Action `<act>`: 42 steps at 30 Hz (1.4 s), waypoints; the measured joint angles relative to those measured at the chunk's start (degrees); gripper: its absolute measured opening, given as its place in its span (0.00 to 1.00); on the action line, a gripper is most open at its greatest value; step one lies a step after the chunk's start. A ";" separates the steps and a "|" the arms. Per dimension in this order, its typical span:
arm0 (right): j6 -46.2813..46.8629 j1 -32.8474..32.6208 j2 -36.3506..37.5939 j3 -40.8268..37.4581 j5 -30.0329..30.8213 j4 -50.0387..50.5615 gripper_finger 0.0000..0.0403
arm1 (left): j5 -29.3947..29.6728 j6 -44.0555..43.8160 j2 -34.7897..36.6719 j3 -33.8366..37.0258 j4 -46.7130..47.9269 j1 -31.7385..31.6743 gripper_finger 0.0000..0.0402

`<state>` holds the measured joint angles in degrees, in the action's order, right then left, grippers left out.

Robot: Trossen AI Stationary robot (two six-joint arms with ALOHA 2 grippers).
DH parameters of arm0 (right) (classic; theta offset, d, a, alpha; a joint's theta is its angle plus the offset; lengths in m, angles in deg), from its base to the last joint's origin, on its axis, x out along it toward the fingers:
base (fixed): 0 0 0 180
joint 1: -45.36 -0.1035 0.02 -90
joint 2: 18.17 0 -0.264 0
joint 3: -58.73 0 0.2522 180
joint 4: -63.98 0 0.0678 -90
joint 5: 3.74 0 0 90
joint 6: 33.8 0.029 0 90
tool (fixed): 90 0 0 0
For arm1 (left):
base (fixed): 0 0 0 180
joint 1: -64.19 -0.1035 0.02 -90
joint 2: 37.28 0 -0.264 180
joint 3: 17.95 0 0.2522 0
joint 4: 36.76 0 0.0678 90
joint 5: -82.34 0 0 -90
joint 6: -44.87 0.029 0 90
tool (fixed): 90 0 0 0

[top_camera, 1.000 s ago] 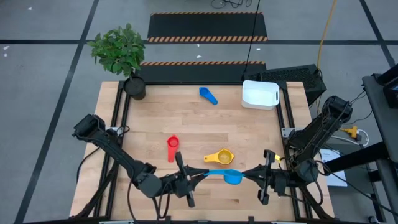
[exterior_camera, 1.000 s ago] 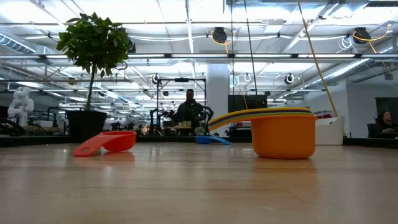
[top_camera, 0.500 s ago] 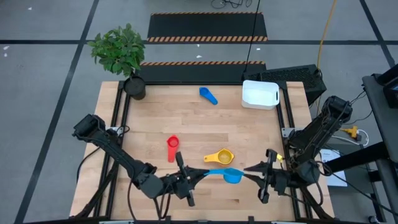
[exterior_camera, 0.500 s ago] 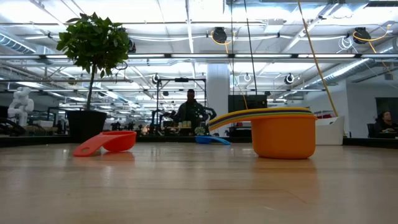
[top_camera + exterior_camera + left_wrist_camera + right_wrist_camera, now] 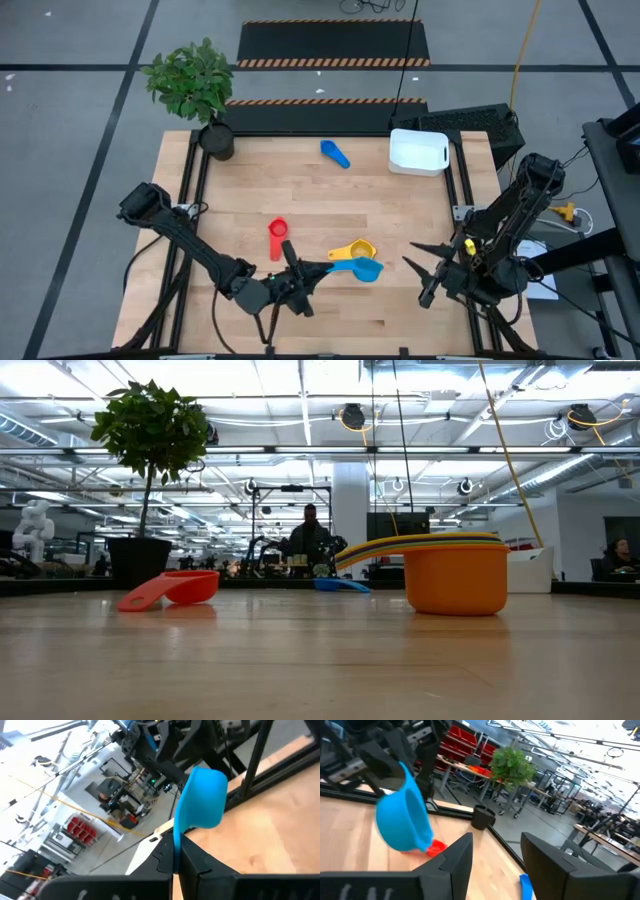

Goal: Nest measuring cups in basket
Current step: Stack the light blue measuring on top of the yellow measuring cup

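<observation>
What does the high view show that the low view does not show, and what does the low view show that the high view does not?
Only the high view shows both arms: the left gripper shut on the handle of the light blue cup, lifted beside the yellow cup stack, and the open right gripper apart from it. It also shows the whole white basket.

Only the low view shows the room behind, with a person, and the orange cup under the stack.

Both show the red cup, the mid blue cup and the plant.
</observation>
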<state>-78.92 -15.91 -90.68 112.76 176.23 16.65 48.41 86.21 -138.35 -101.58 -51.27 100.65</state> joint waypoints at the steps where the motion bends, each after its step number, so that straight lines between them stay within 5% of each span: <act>1: -0.01 -0.38 0.00 0.00 0.01 0.02 0.40 | -0.03 0.49 0.00 0.19 0.31 -0.34 0.01; 17: -1.13 -1.32 3.99 0.00 -0.26 0.07 0.40 | 1.50 1.91 -0.02 1.20 11.51 -2.19 0.01; 23: -5.31 -1.07 7.22 0.00 -3.39 0.11 0.40 | 4.00 5.44 -0.06 8.80 3.10 -3.97 0.01; 29: -7.22 2.37 9.56 0.00 -6.39 1.73 0.40 | -0.77 12.91 -0.06 17.27 -8.88 -4.07 0.01; 42: -6.79 12.33 13.50 -6.42 -12.24 1.10 0.40 | -5.32 19.50 -0.06 21.34 -11.15 -7.24 0.01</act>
<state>-85.71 -3.58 -77.18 106.35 163.99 17.75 43.09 105.71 -138.42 -80.24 -62.42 93.41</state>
